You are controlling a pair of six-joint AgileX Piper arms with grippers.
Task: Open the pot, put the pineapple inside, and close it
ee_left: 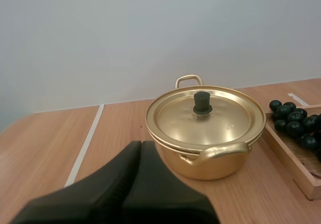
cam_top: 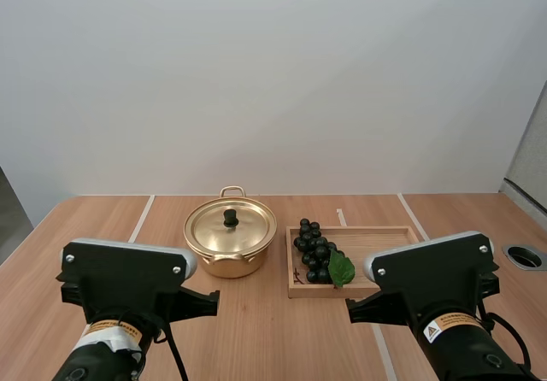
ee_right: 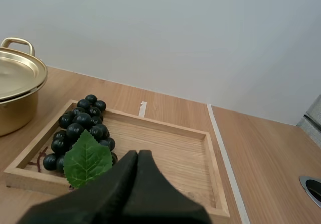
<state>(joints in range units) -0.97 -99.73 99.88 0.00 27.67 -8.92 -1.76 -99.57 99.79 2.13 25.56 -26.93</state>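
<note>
- Sitting closed near the middle of the wooden worktop (cam_top: 256, 338), toward its far edge, is the round golden metal pot (cam_top: 229, 249) with loop handles. Its shallow golden lid (cam_top: 231, 227) lies flat on the rim, and the small black knob (cam_top: 230, 218) stands upright at the centre.
- The fruit to hand is a bunch of dark round grapes (cam_top: 312, 249), not a pineapple. It lies with a green leaf (cam_top: 341, 269) in the left part of a shallow light wooden tray (cam_top: 380, 236), which stands just beside the pot on its right.
- The left gripper (ee_left: 140, 151) faces the pot from the near side, apart from it. Its fingers are pressed together into one dark wedge, holding nothing.
- The right gripper (ee_right: 138, 158) points at the tray from its near side, close to the leaf, and is likewise pressed together and empty.
- By my reading, every step is done and the lid is back on.
- The knob is small and smooth, so an off-centre pinch could slip off it. A sideways pull could drag the light pot into the tray.
- A pinch on the leaf or on one berry could tear it away and leave the bunch behind.
- Warning stickers (cam_top: 449, 327) with a triangle sign sit on both arms, but their print is too small to read.
</note>
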